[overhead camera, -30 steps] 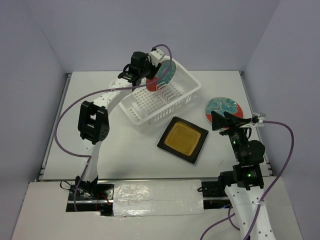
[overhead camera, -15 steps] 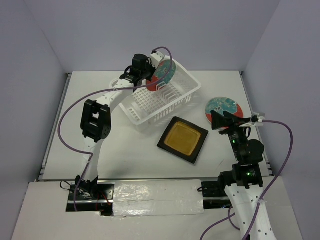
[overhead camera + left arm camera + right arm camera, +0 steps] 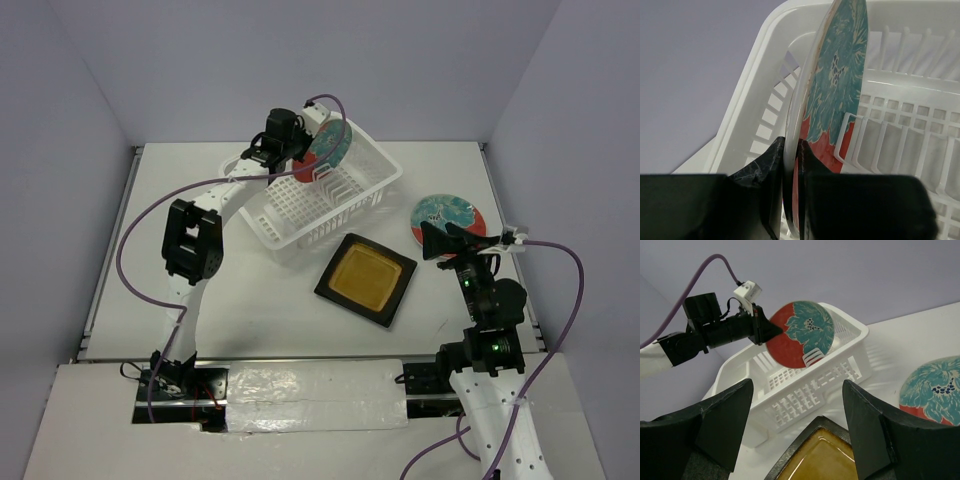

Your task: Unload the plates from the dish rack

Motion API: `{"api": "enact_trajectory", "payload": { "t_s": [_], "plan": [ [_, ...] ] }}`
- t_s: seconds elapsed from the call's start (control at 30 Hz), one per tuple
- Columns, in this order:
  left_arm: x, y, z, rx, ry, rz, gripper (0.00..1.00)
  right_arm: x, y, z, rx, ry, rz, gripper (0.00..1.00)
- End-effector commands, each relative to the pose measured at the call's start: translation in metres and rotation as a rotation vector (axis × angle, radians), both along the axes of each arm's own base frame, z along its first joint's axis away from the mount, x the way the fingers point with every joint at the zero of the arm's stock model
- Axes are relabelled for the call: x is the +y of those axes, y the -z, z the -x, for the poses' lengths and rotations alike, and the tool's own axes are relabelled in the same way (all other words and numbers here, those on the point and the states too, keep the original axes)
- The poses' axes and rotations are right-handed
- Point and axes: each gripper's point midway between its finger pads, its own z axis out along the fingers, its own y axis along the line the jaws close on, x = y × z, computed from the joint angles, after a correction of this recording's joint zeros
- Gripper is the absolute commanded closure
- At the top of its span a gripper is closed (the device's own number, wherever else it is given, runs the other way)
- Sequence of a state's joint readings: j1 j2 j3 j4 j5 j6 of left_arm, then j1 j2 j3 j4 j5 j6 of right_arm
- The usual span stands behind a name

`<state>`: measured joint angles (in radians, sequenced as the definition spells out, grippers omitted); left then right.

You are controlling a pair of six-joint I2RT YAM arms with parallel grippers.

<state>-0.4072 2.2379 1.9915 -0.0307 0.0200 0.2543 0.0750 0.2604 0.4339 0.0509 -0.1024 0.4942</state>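
A round red-rimmed plate with a teal centre [image 3: 326, 150] stands on edge in the white dish rack [image 3: 355, 205]. My left gripper [image 3: 300, 152] is shut on its rim; in the left wrist view the fingers [image 3: 771, 160] pinch the plate [image 3: 832, 95] from both sides. In the right wrist view the same plate [image 3: 800, 333] stands in the rack [image 3: 830, 375]. A second round plate [image 3: 447, 219] lies on the table at the right. A square amber-centred plate [image 3: 366, 279] lies in front of the rack. My right gripper [image 3: 432, 243] is open and empty near the second round plate. The teal square plate is out of view.
The white table [image 3: 250, 300] is walled by grey panels on three sides. The left arm's purple cable [image 3: 140, 225] loops over the table's left part. The right arm's base [image 3: 485, 350] stands at the near right.
The left gripper moved down slightly and closed on the plate within the last second; since then nothing has visibly moved. The right arm has stayed still.
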Motion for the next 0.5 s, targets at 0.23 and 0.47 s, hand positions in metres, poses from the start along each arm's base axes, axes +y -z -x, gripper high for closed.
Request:
{"api": "enact_trajectory", "payload": {
  "t_s": [0.23, 0.47],
  "plan": [
    [-0.005, -0.112, 0.009, -0.229, -0.011, 0.141, 1.00, 0.001, -0.008, -0.001, -0.033, -0.003, 0.000, 0.21],
    [-0.003, -0.145, 0.016, -0.274, -0.012, 0.187, 1.00, 0.002, -0.007, -0.002, -0.028, -0.010, -0.001, 0.21]
  ]
}}
